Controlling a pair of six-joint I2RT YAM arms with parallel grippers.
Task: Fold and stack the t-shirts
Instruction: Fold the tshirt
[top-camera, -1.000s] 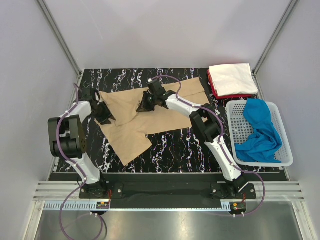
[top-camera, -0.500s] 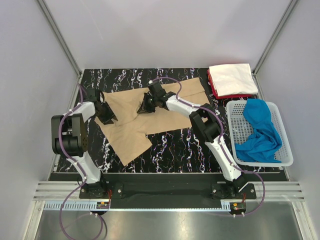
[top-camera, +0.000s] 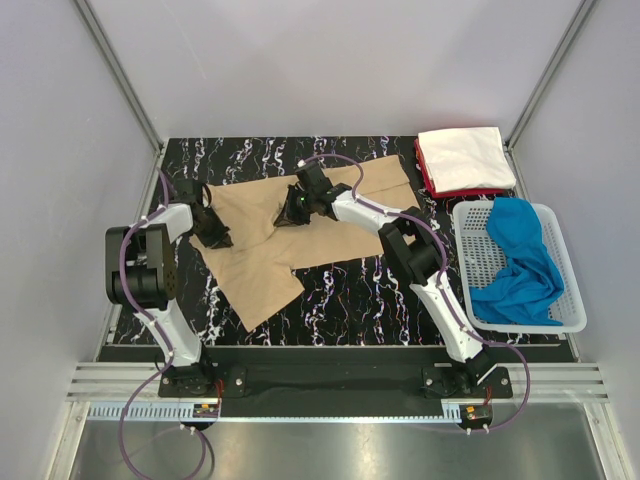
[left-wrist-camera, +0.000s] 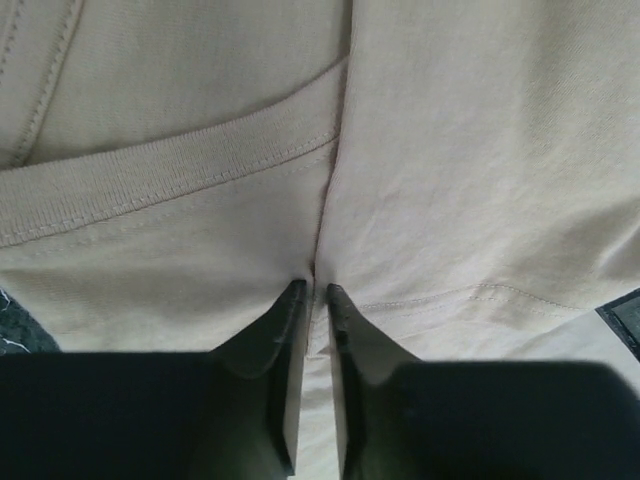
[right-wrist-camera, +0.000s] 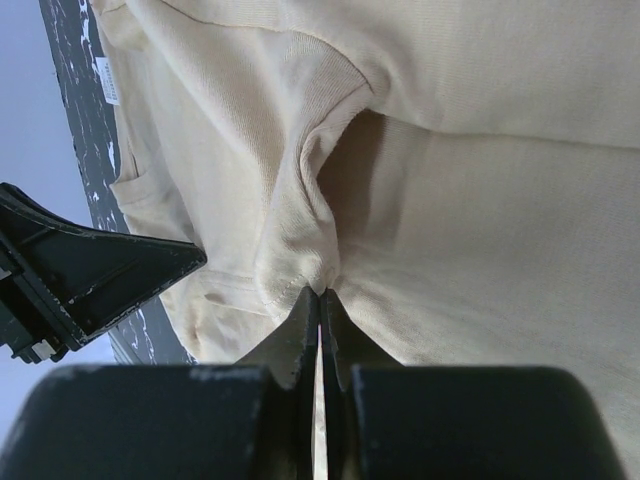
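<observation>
The tan t-shirt (top-camera: 300, 228) lies spread and crumpled on the black marbled table (top-camera: 350, 290). My left gripper (top-camera: 213, 237) is shut on the tan t-shirt's left edge; in the left wrist view the jaws (left-wrist-camera: 316, 292) pinch a fold of tan cloth (left-wrist-camera: 450, 180). My right gripper (top-camera: 287, 214) is shut on the tan t-shirt near its upper middle; in the right wrist view the jaws (right-wrist-camera: 320, 292) pinch a bunched fold (right-wrist-camera: 300, 200). The white t-shirt (top-camera: 464, 157) lies folded on the red t-shirt (top-camera: 430, 184) at the back right. The blue t-shirt (top-camera: 518, 265) lies in the basket.
A white mesh basket (top-camera: 468, 250) stands at the right edge of the table. Grey walls and metal frame posts surround the table. In the right wrist view the left gripper's black body (right-wrist-camera: 80, 270) is close at the left.
The left gripper has moved a little down at the shirt's left edge. The right gripper has barely moved.
</observation>
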